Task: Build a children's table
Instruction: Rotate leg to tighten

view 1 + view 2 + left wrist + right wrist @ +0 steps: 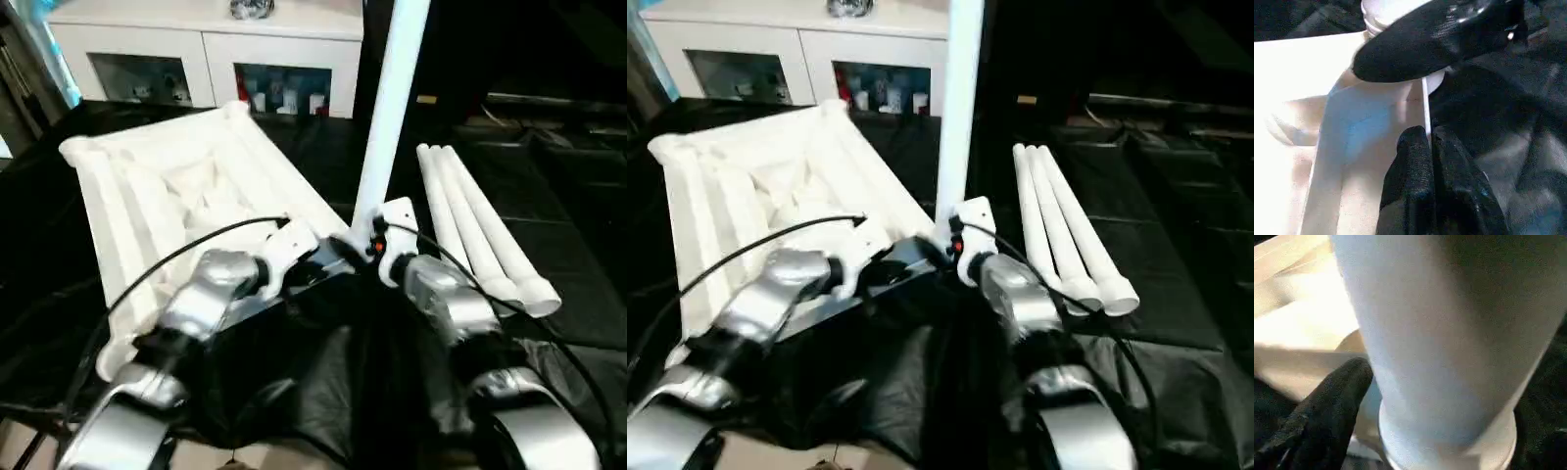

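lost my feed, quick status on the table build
Left gripper shut on tabletop edge. Right gripper at upright leg standing in corner socket. Three legs lying alongside. Nothing blocking.

From my seat the table top [186,196] reads as white moulded plastic, ribbed and matt on its upturned underside. The upright leg [392,98] is smooth white plastic tube with a faint sheen, and the three loose legs [480,235] look the same. They lie on crinkled black sheeting [323,392], glossy like plastic film. My forearms [451,304] are brushed silver metal; the left gripper's fingers [1425,186] look like slightly shiny black rubber. The cabinet [206,49] behind is white and glass-fronted.
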{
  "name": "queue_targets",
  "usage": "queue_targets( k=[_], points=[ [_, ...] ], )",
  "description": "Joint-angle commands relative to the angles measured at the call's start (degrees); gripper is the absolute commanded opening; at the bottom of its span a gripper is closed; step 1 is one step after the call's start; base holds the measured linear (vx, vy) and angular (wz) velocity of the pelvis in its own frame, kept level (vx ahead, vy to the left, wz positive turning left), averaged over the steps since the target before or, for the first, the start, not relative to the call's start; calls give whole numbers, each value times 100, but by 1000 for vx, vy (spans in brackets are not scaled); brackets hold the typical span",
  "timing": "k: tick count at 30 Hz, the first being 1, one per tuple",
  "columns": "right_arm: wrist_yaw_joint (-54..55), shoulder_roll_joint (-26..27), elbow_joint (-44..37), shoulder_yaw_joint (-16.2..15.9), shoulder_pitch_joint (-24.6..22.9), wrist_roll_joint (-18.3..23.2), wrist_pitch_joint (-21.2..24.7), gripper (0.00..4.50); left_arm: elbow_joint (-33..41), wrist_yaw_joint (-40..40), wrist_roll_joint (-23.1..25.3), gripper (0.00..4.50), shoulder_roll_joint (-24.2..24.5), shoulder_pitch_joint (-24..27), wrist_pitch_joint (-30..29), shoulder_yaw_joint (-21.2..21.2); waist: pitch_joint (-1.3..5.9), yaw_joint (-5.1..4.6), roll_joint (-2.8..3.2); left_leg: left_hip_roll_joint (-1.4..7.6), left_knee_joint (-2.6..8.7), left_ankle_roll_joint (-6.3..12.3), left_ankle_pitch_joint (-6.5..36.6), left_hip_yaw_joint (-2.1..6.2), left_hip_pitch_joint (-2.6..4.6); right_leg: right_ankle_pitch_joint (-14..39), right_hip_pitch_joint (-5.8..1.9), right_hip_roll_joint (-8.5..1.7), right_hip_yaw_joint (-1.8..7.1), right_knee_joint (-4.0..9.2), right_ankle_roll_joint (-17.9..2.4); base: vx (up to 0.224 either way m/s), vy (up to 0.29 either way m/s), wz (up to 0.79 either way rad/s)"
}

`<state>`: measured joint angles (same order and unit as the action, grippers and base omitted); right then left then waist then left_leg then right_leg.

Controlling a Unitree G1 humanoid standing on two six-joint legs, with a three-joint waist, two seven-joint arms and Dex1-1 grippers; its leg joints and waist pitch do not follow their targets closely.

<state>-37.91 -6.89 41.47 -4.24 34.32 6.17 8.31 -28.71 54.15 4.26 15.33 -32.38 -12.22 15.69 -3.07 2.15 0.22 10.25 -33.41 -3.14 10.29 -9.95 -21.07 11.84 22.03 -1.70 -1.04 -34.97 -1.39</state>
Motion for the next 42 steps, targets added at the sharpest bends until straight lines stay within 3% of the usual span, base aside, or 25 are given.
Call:
queue_targets(
  k=[1,5,9,12,24,27,31,34,37,42],
  points=[
    [-588,99,-25,-427,-160,2,65,397,337,442,-278,0,-174,41,298,304,343,29,5,311,363,222,1010,92,45,445,-247,-607,258,399,-1343,0,0,0],
    [-1287,-211,-480,-433,-371,191,183,397,497,804,-337,0,17,192,330,374,332,34,3,314,370,275,1015,91,55,444,-245,-595,247,402,-1383,0,0,0],
    [-2070,-639,-1004,-586,-617,354,448,397,665,1226,-407,0,275,353,348,449,329,108,10,339,377,277,1071,85,75,600,-242,-583,239,410,-1340,0,0,0],
    [-2491,-875,-1115,-693,-696,397,540,360,744,1534,-433,0,452,435,351,502,312,123,-8,333,386,219,1190,87,80,937,-218,-595,239,430,-1309,0,0,0],
    [-2791,-933,-1445,-840,-851,436,832,282,932,1709,-476,0,579,564,232,527,319,142,-30,323,380,231,1046,80,77,911,-202,-585,236,424,-1249,0,0,0],
    [-1971,-631,-1079,-699,-751,238,641,280,681,1095,-371,0,291,402,173,338,301,128,-41,318,385,179,1110,81,83,1093,-181,-601,245,448,-1230,0,0,0],
    [-561,-240,-285,-397,-431,-42,569,279,289,326,-192,0,-19,96,33,150,253,36,-61,279,408,-64,1622,113,118,2258,-125,-609,247,535,-1018,0,0,0],
    [788,284,453,115,-67,104,580,278,-285,-567,-56,0,-410,-388,-228,-67,260,-15,-48,269,408,-162,1829,139,151,2648,-85,-624,251,583,-875,0,0,0],
    [1449,657,792,317,176,174,554,277,-617,-1112,3,0,-683,-673,-321,-198,285,6,-27,278,409,-103,1699,136,136,2311,-96,-625,261,568,-900,0,0,0],
    [1702,968,1089,301,368,75,168,277,-721,-1210,51,0,-842,-759,-180,-172,318,8,-24,282,409,-1,1443,114,85,1490,-145,-637,244,497,-1095,0,0,0]
  ],
)
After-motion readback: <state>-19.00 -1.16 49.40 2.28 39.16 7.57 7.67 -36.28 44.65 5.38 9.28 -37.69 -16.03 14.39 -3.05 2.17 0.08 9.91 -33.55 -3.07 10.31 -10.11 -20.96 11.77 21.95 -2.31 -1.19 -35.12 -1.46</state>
